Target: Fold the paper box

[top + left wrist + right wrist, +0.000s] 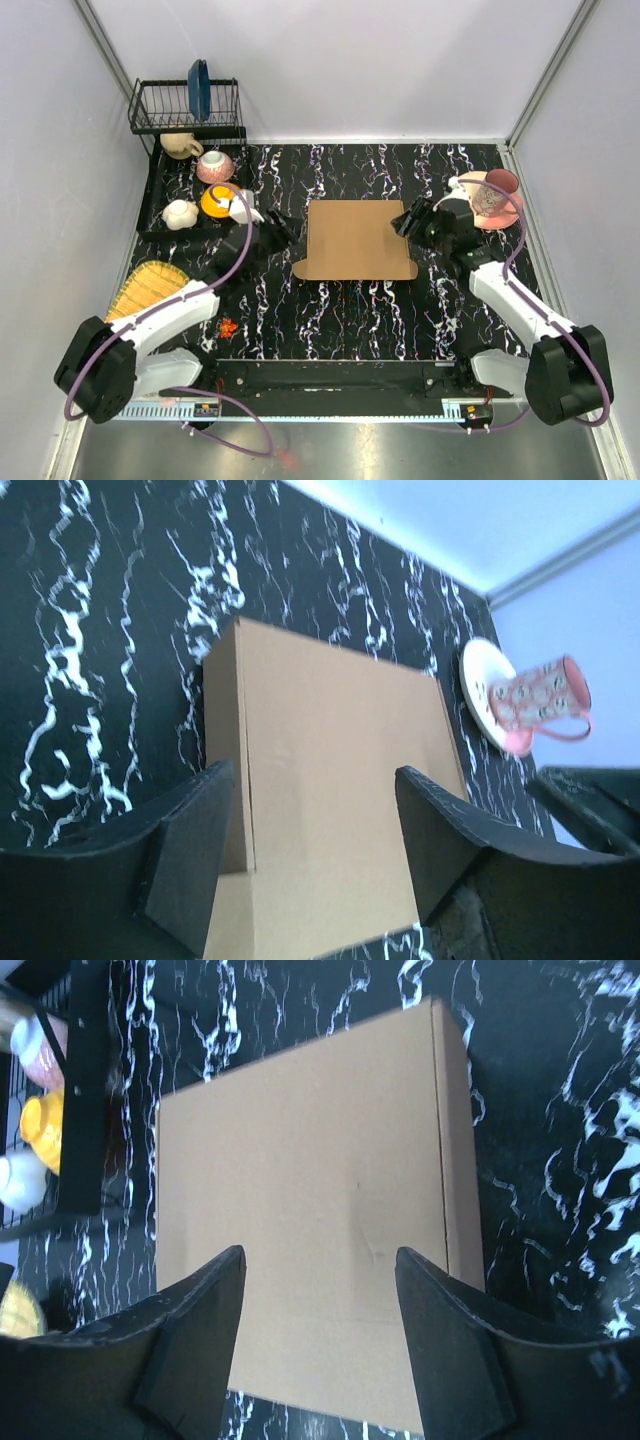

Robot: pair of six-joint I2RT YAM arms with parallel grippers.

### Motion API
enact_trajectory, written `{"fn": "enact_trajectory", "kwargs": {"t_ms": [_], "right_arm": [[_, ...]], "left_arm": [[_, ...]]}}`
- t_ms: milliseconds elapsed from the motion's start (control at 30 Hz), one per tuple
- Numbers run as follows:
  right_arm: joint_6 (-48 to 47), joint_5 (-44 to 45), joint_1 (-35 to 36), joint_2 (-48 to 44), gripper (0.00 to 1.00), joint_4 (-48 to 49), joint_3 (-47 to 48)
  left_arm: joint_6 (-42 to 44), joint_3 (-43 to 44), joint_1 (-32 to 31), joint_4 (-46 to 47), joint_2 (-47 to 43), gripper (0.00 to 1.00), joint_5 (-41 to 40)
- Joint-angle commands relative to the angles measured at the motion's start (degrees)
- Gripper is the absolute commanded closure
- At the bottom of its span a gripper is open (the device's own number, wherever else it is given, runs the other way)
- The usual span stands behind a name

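Observation:
The paper box [357, 240] is a flat brown cardboard square lying in the middle of the black marbled table, with a small flap sticking out at each near corner. It fills the left wrist view [330, 780] and the right wrist view [310, 1210]. My left gripper [283, 232] is open and empty, just left of the box's left edge. In its own view its jaws [315, 825] stand wide apart over the cardboard. My right gripper [406, 220] is open and empty at the box's right edge, jaws [320, 1310] spread over the box.
A black dish rack [187, 108] with a blue plate stands at the back left. Several cups and bowls [215, 166] sit on a black tray below it. A woven mat [147, 288] lies at the left. A pink mug on a plate [492, 195] stands behind the right gripper.

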Motion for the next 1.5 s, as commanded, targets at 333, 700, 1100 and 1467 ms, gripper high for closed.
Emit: {"fn": "enact_trajectory", "kwargs": {"t_ms": [333, 700, 1100, 1467], "right_arm": [[-3.1, 9.6, -0.6, 20.3, 0.27, 4.9, 7.6], [2.4, 0.5, -0.5, 21.8, 0.37, 14.5, -2.3], [11.0, 0.8, 9.0, 19.9, 0.44, 22.2, -14.9], [14.9, 5.2, 12.4, 18.5, 0.4, 23.4, -16.3]], "left_arm": [[-4.8, 6.7, 4.2, 11.2, 25.5, 0.16, 5.2], [-8.0, -0.9, 4.1, 20.9, 31.4, 0.43, 13.9], [-7.4, -9.0, 5.2, 20.7, 25.7, 0.59, 9.0], [-6.0, -7.1, 8.6, 18.9, 26.0, 0.6, 9.9]]}}
